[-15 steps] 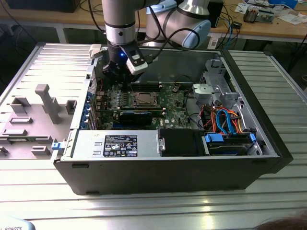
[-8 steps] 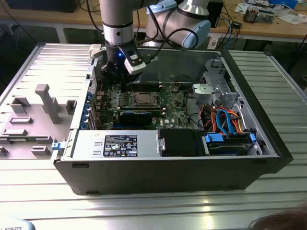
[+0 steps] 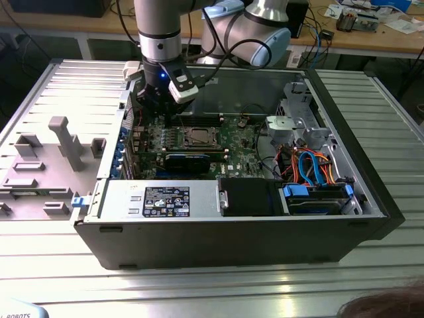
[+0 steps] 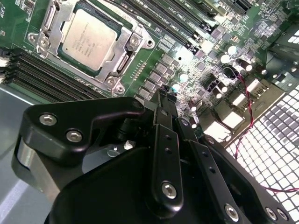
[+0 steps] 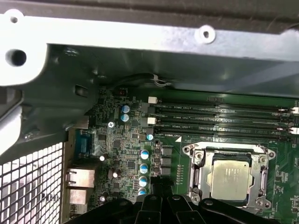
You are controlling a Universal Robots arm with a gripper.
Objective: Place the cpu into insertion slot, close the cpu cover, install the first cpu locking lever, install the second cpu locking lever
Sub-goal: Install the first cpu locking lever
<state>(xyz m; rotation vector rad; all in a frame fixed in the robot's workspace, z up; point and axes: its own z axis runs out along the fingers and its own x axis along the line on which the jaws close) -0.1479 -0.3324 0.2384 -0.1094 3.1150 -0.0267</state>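
The cpu (image 4: 88,39) lies flat in the insertion slot (image 4: 122,24) on the green motherboard, silver top up. The cpu cover (image 4: 125,55) lies down around it as a silvery frame. In the first wrist view the cpu (image 5: 229,176) and the cpu cover (image 5: 200,170) show the same way. My gripper (image 4: 167,99) hangs above the board beside the socket, apart from it, its black fingers (image 4: 166,140) brought together with nothing between them. In the exterior view the gripper (image 3: 156,101) is over the board toward that view's left of the cpu (image 3: 197,137). The levers lie down along the socket's sides.
The open computer case (image 3: 232,238) surrounds the board. Black memory slots (image 5: 219,119) run beside the socket. A perforated metal wall (image 4: 275,140) and port blocks (image 5: 77,179) stand close to the gripper. Drive bays and blue and orange cables (image 3: 311,169) fill the exterior view's right.
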